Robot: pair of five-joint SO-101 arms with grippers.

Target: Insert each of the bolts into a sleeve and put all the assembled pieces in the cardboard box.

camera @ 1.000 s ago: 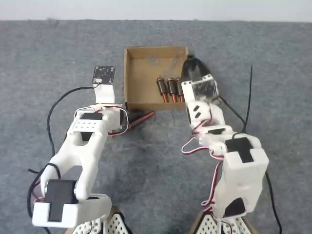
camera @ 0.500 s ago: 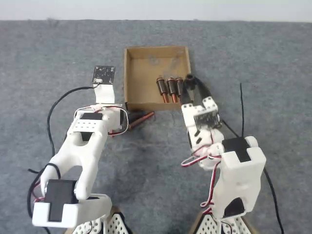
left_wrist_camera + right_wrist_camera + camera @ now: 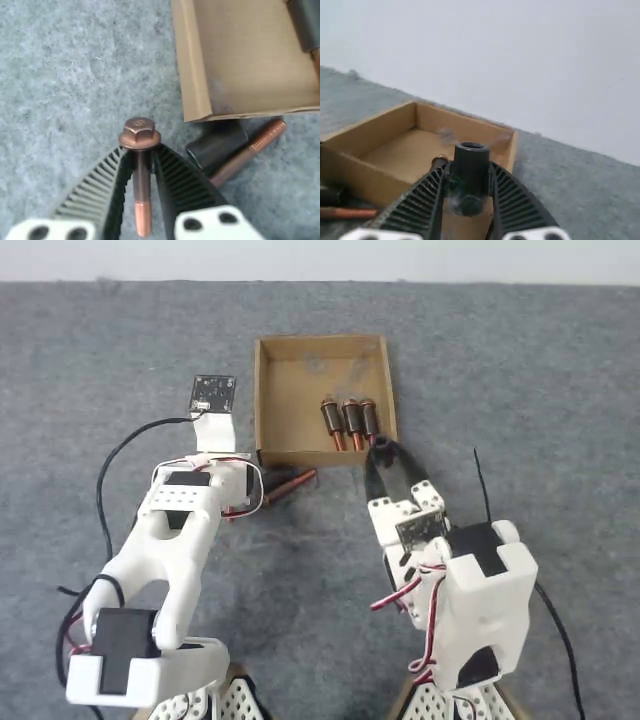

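Nearest to me, my left pincer (image 3: 141, 156) is clenched on one bare copper bolt (image 3: 140, 135). The shank runs between the fingers and the hexagonal head stands out past their tips. My right pincer (image 3: 468, 172) is grasping one black sleeve (image 3: 471, 160), held upright with its open bore showing. From above, that right pincer (image 3: 383, 455) sits at about 5 o'clock from the cardboard box (image 3: 262, 400), just off the box's near right corner.

A little farther out, one loose bolt and one loose sleeve lie on the grey carpet (image 3: 520, 360). They are at 3 o'clock from my left wrist and just beside the box's near wall. The bolt lies beside the sleeve, not through it.

Inside the box, three assembled pieces lie side by side against the right-hand half of the near wall (image 3: 330, 418) (image 3: 352, 420) (image 3: 370, 420), dark sleeves toward 12 o'clock.

The count is five bolts and five sleeves. Three pairs are joined, all in the box. The remaining two bolts and two sleeves are apart, one of each in my pincers and one of each on the carpet.

A second ago my right pincer was out at about 2 o'clock from the box, by the far end of its right wall. Half a second ago it was at 3 o'clock. It has since drawn back toward me. My left arm, the loose bolt and sleeve and the three pieces in the box have not shifted.
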